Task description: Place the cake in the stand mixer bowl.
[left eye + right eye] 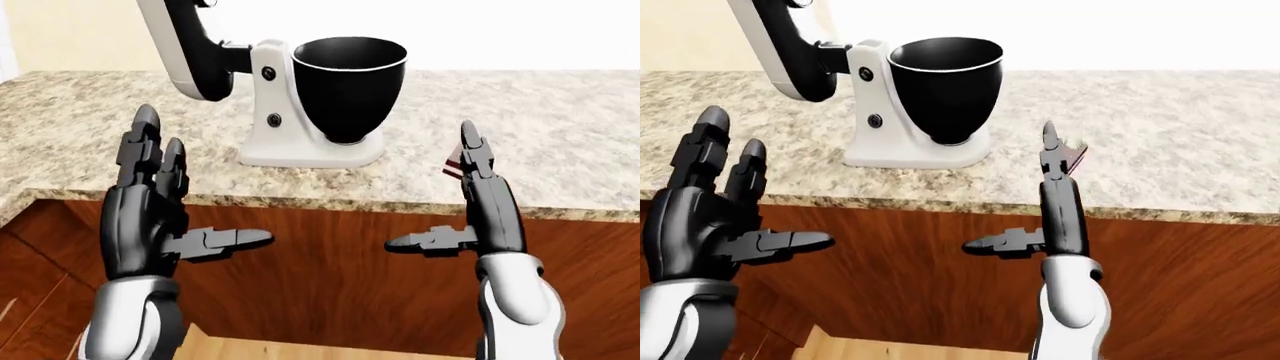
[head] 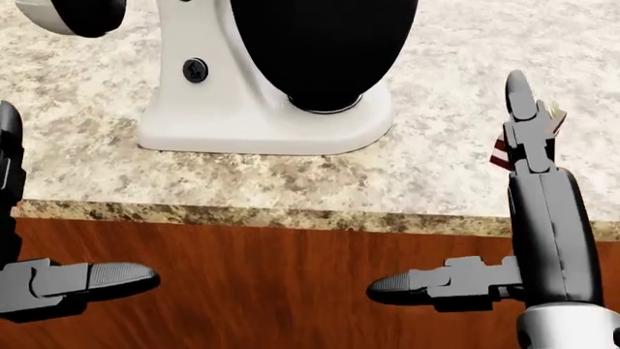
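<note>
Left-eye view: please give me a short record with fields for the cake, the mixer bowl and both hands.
cake: on the counter, mostly hidden behind the right hand
stand mixer bowl: black, upright, seated on the white mixer, mixer head tilted up
left hand: open, empty
right hand: open, empty, not yet on the cake

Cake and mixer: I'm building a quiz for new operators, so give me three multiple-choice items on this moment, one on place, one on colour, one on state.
1. Where is the cake?
A. in the bowl
B. on the counter, behind the right hand
C. on the floor

2. What colour is the bowl?
A. black
B. red
C. white

3. How is the right hand?
A. shut on the cake
B. open, holding nothing
C. out of view

B: the cake peeks from behind the fingers on the counter.
A: the bowl is black throughout.
B: the fingers are spread.
</note>
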Robot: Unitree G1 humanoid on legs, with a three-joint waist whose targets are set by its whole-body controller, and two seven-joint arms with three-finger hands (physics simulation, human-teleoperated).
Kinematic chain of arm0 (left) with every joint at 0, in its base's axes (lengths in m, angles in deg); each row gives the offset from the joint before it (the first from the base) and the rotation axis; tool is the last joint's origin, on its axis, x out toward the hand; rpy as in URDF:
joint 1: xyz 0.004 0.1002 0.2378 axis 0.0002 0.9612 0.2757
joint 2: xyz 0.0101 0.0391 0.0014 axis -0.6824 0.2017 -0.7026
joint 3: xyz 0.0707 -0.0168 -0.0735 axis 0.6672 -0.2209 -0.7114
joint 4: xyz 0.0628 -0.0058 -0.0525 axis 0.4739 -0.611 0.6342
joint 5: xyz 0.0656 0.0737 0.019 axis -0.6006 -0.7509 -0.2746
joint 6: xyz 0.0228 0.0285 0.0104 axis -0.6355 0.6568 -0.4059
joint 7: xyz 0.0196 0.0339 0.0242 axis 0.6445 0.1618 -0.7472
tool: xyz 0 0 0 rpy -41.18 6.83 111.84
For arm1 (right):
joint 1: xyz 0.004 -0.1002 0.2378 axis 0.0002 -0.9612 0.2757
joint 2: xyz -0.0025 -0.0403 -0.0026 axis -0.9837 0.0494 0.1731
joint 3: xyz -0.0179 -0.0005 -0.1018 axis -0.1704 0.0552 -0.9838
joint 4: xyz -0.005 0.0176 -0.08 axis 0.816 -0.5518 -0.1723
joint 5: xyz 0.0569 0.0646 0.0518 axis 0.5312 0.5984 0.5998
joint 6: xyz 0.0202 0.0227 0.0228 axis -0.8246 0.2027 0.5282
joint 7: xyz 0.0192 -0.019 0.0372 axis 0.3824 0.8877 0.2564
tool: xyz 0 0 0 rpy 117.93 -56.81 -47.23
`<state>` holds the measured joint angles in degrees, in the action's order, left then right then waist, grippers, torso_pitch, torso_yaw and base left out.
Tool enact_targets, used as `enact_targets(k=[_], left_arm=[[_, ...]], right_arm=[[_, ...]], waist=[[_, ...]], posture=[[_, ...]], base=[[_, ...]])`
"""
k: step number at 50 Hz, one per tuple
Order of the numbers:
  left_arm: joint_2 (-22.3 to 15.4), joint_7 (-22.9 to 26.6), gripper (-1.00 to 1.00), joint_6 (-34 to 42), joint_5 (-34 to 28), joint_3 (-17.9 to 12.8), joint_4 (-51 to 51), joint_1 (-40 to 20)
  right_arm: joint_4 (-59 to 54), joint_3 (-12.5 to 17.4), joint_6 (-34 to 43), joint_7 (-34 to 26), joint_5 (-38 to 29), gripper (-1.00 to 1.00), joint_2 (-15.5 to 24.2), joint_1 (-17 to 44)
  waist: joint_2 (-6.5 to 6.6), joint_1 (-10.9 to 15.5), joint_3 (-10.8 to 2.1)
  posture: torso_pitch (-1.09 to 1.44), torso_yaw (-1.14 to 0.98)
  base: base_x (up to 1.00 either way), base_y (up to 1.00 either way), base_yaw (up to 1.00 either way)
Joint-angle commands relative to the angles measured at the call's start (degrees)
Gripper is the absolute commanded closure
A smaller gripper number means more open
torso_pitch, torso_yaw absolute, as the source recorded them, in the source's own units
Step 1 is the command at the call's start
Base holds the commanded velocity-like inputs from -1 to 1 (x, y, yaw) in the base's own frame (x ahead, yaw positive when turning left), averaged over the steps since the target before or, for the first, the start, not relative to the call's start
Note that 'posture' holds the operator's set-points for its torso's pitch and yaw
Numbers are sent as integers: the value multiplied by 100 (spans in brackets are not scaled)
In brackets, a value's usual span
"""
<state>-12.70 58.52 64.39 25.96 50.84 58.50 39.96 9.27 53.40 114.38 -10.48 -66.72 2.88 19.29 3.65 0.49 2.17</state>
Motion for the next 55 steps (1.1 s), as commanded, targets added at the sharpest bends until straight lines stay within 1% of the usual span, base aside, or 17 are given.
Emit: enact_targets(k=[1,5,8,9,12,14,17,20,21,24,28,32,35,39,45,49,55], left_arm=[[-26,19,-100,-218,64,33,216,-113],[-43,4,-100,-207,120,-19,242,-116],[-50,-5,-100,-237,131,-29,225,-106],[-54,-7,-100,-223,146,-46,236,-113],[-61,-20,-100,-264,143,-38,235,-87],[-64,-22,-100,-264,153,-47,234,-86],[-70,-26,-100,-286,159,-56,205,-92],[-71,-28,-100,-298,168,-63,217,-75],[-73,-30,-100,-297,170,-62,211,-82],[-68,-28,-100,-319,166,-45,209,-60],[-69,-22,-100,-319,160,-50,217,-56],[-64,-25,-100,-286,173,-58,250,-55],[-66,-37,-100,-253,191,-69,282,-58],[-104,-94,-100,-113,296,-127,375,-122],[-213,-240,-100,-95,442,-149,377,-164],[-258,-291,-100,-88,529,-193,377,-169],[-276,-323,-100,-42,579,-233,377,-224]], right_arm=[[237,45,-185,66,-115,-100,21,130],[232,82,-279,108,-62,-100,-6,105],[186,95,-305,123,-44,-100,3,106],[177,101,-318,131,-36,-100,2,105],[171,111,-402,166,10,-100,-1,74],[173,110,-404,180,9,-100,2,76],[168,75,-395,171,-25,-100,13,89],[191,67,-441,167,-41,-100,5,75],[201,66,-437,165,-57,-100,4,73],[205,55,-305,176,-176,-100,-9,114],[292,7,-259,138,-248,-100,-27,179],[252,-44,-230,73,-452,-100,0,244],[290,-154,83,-44,-1170,-100,33,337],[522,105,591,-40,-1998,-100,-179,403],[670,91,854,-427,-2634,-100,-166,622],[506,292,1399,-621,-3097,-100,-268,1001],[103,584,1417,93,-1983,-100,-256,1484]], waist=[[-14,-4,-77],[-245,54,-18],[-616,59,-205],[-573,58,-280],[-582,-44,11],[-533,-11,-90],[-442,-52,2],[-75,-100,-105],[-236,-115,-64],[-275,-90,-188],[-332,-66,-220],[-347,-46,-228],[-349,-38,-224],[-347,-25,-198],[-337,-25,-168],[-305,-37,-148],[-280,-54,-153]], posture=[[0,0],[0,0],[0,0],[0,0],[0,0],[0,0],[0,0],[0,0],[0,0],[0,0],[0,0],[0,0],[0,0],[0,0],[0,0],[0,0],[0,0]], base=[[31,0,0],[29,0,0],[16,0,0],[16,0,0],[10,0,0],[0,0,0],[0,0,0],[0,0,0],[0,0,0],[0,0,0],[0,0,0],[0,0,0],[0,0,0],[0,0,0],[0,0,0],[0,0,0],[0,0,0]])
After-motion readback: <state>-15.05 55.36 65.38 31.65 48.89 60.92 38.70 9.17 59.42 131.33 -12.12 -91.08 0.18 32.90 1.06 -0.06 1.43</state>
